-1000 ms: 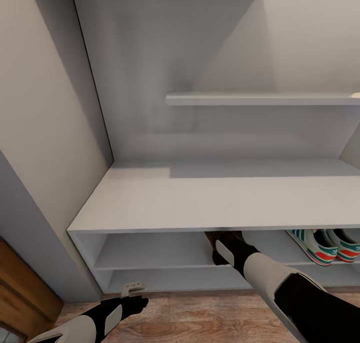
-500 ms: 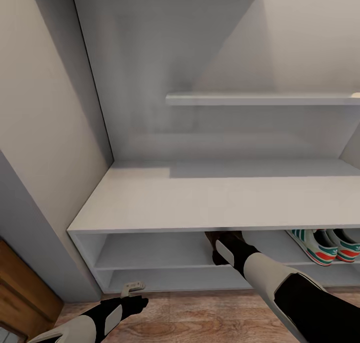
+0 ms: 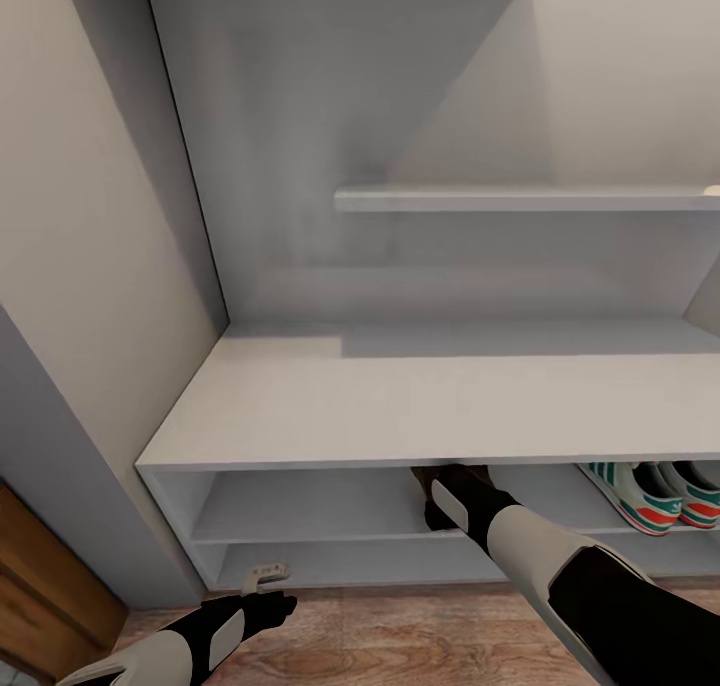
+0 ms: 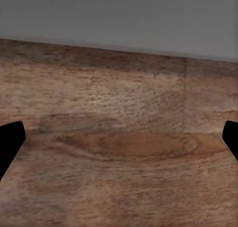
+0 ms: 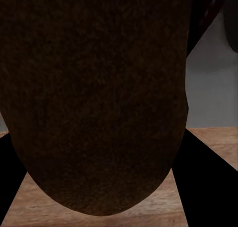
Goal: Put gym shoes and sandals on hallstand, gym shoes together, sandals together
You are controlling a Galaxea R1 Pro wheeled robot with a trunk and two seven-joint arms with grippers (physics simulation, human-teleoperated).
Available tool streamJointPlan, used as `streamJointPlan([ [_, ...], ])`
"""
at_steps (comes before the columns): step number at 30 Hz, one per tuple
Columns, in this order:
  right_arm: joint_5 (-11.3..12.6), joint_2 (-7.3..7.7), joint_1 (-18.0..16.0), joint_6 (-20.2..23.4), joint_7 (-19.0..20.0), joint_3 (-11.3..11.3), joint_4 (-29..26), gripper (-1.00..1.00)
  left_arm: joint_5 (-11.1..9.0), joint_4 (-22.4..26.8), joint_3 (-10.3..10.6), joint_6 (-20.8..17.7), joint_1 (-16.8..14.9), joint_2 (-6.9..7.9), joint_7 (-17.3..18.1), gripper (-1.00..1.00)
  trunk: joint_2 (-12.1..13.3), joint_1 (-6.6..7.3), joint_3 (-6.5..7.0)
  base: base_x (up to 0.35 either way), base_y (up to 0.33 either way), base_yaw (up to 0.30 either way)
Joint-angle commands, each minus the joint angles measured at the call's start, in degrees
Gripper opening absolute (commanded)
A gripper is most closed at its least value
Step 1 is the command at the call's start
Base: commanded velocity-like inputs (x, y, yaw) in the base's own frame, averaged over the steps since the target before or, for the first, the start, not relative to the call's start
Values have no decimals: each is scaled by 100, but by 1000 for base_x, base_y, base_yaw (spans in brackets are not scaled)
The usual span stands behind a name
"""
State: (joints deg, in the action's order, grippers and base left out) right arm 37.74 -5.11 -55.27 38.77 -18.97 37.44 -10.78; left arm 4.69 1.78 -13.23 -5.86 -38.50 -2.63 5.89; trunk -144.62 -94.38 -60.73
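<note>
The right arm reaches into the upper open compartment of the hallstand (image 3: 400,406), under the front edge of the bench top, near the middle of the shelf. Its right gripper (image 3: 432,486) sits in shadow there, and the right wrist view shows a dark brown sandal (image 5: 99,98) lying between the two fingers and close against the camera, so the jaws look closed on it — though actual contact is hidden. The two gym shoes (image 3: 650,491) already stand side by side toward the right end of the same shelf, well apart from the gripper.

To finish this step well, I would lower the sandal until its sole lies flat on the shelf board, well back from the front edge, then release and draw the arm straight out without dragging it. Space should be left just beside it for its partner; I cannot see the other sandal.

The left gripper (image 3: 265,572) hangs spread and empty over the corridor floor (image 4: 119,152) by the rack's left front corner.

Against the earlier frames, both arms keep their pose — only the camera has shifted slightly.
</note>
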Motion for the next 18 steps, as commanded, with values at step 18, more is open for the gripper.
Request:
streamJointPlan([
  [18,120,1,-1,-1,-1,6,-10,100,49,15,-49,-38,1,-1,17,100,-2,1,-5,-1,0,0],
])
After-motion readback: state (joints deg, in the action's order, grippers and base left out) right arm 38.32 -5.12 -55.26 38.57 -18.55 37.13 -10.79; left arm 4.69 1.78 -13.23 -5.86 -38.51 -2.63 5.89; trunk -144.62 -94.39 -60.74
